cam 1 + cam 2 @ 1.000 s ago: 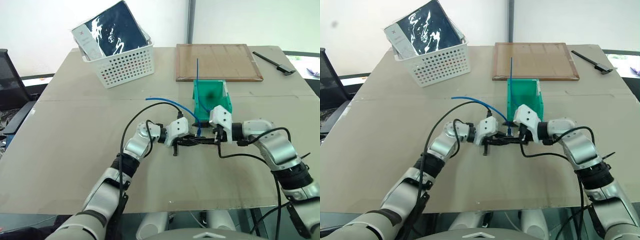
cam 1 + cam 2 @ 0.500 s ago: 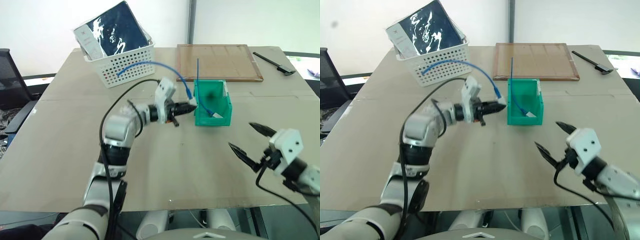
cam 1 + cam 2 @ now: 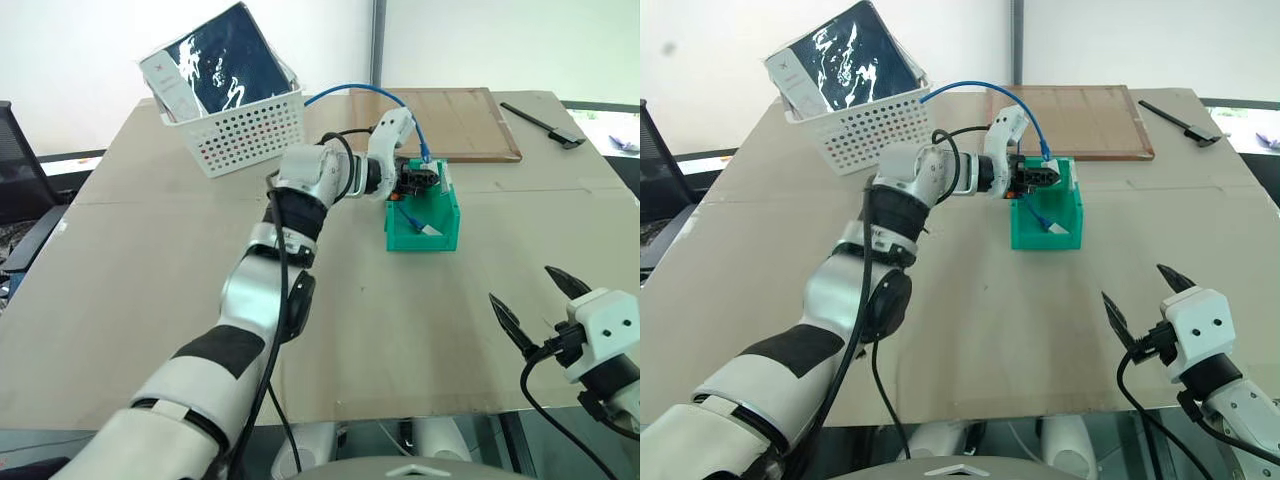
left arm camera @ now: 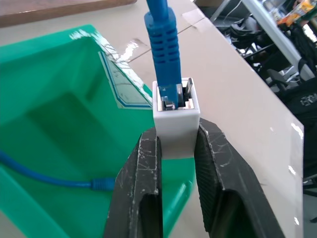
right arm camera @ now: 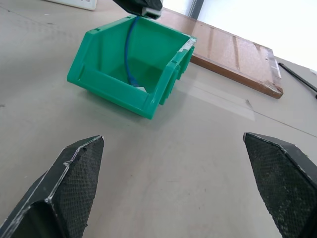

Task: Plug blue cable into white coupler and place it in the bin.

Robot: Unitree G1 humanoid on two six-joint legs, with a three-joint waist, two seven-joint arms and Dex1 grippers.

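Observation:
My left gripper [image 4: 176,141] is shut on the white coupler [image 4: 176,116], its black fingers [image 4: 143,188] pinching both sides. The blue cable [image 4: 161,44] [image 3: 350,90] is plugged into the coupler's socket and arcs back over the arm. Gripper and coupler hover over the far end of the green bin [image 3: 450,225]. A second blue cable [image 4: 49,178] and a small white piece [image 3: 430,230] lie inside the bin. My right gripper [image 3: 533,303] stands open near the table's front right, well apart from the bin, with nothing between its fingers.
A white perforated basket [image 3: 245,135] holding a dark blue packet stands at the back left. A wooden board [image 3: 470,120] lies behind the bin, and a black tool [image 3: 540,118] lies at the back right. A dark chair [image 3: 20,170] stands beside the table's left edge.
My left gripper has risen and moved away from the table's middle to above the bin, carrying the coupler and cable. My right gripper has let go, opened and drawn back to the front right.

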